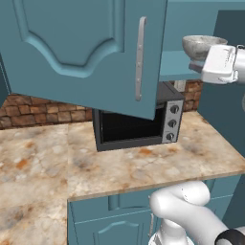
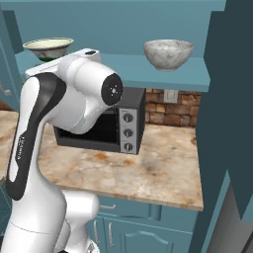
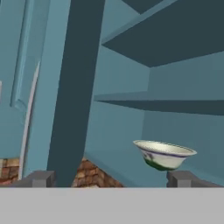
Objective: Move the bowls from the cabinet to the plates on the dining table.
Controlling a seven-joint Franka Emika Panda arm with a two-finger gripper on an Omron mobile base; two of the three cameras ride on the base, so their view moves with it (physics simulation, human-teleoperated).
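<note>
I'm on step one: reaching into the cabinet (image 2: 148, 20) for a bowl. Tool (image 3: 111, 178) is wide open, nothing held, w/ the pale bowl (image 3: 164, 154) just ahead on the shelf (image 2: 163, 74); marbled bowl (image 2: 168, 54) sits further along. Next I'd ease fwd, line the fingers up astride the rim, then close.

Kitchen: teal cabinet (image 1: 81, 48), marbled stone counter (image 1: 143, 165), toaster oven (image 1: 139, 124), brick backsplash (image 1: 43, 112)
</note>
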